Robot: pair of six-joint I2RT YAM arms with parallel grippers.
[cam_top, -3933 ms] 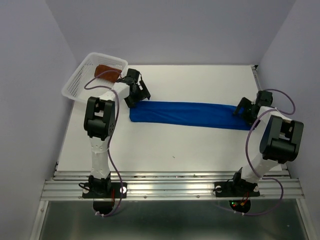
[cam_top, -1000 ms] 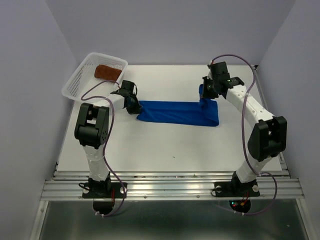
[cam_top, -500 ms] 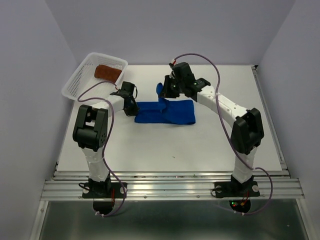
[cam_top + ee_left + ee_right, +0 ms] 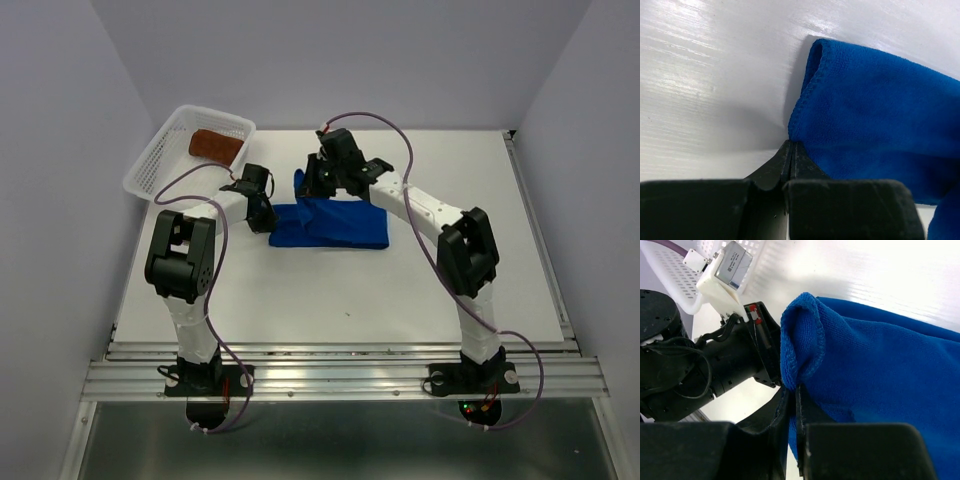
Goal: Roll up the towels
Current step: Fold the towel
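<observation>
The blue towel [image 4: 335,226] lies on the white table, doubled over on itself. My left gripper [image 4: 263,214] is shut on its left edge, with the jaws [image 4: 791,145] pinching the hem of the blue cloth [image 4: 880,125] low against the table. My right gripper [image 4: 313,180] is shut on the other end and holds a blue fold [image 4: 300,183] lifted above the towel's left part. In the right wrist view the gripper [image 4: 792,389] clamps a rolled-over corner of the towel [image 4: 880,380]. The rust-brown towel [image 4: 215,143] lies in the basket.
The white mesh basket [image 4: 160,160] stands at the table's back left, close behind my left gripper. My left arm [image 4: 715,365] is right beside the right gripper. Side walls close in left and right; a metal rail [image 4: 340,375] runs along the near edge.
My right gripper has carried the towel's right end leftward across the table, folding the blue towel over itself. The left gripper has stayed put on the left edge.
</observation>
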